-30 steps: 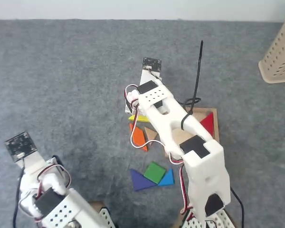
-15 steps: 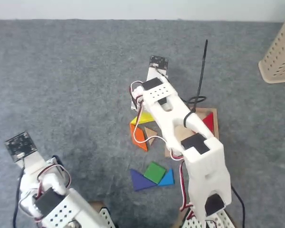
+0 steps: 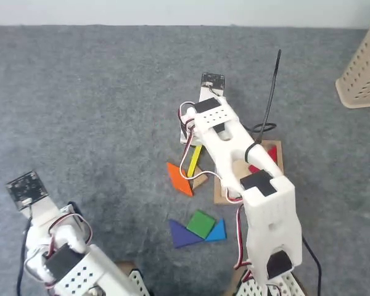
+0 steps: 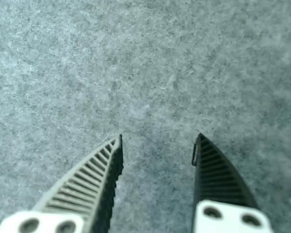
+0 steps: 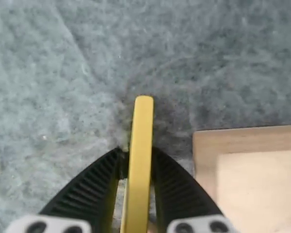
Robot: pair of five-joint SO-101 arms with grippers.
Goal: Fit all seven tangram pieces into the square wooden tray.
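Just beside the wooden tray (image 5: 242, 141), right tool (image 5: 136, 153) clamped on a yellow piece (image 5: 143, 126), left tool (image 4: 157, 141) apart over the grey carpet (image 4: 136, 58)

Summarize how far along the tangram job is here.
Done: only the red piece sits in the tray. In hand: the right gripper holds the yellow piece on edge beside the tray. Remaining: orange, tan, green, purple and blue pieces lie on the carpet; the left gripper is open over bare carpet.
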